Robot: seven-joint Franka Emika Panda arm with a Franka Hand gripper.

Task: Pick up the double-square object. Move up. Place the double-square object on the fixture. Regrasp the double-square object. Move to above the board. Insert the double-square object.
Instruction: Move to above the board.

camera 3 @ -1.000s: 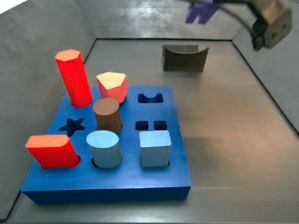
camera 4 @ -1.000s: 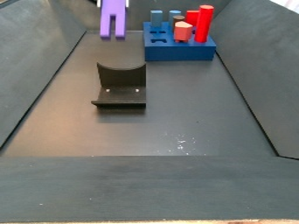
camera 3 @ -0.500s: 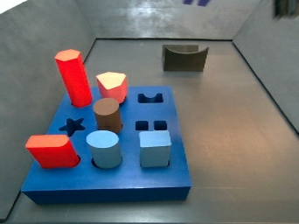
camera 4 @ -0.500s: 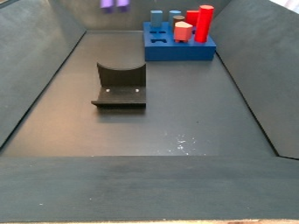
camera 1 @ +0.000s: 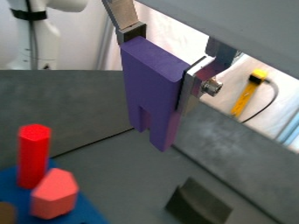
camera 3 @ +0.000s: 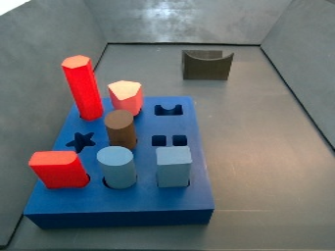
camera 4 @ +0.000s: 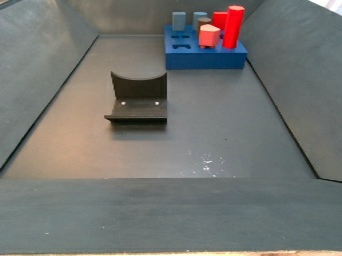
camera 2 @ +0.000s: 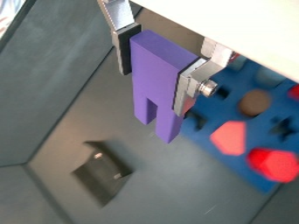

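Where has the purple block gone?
The purple block is clamped in the pincer, high above the floor, in both wrist views; neither side view shows it.

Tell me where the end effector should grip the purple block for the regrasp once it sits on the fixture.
Judging by its shape, grip the purple block across its two broad flat faces near the plain end, coming from above. The notched, stepped end should stay free for the board. Right now the end effector, out of both side views, holds it differently: plates on narrow side edges, steps hanging down above the fixture.
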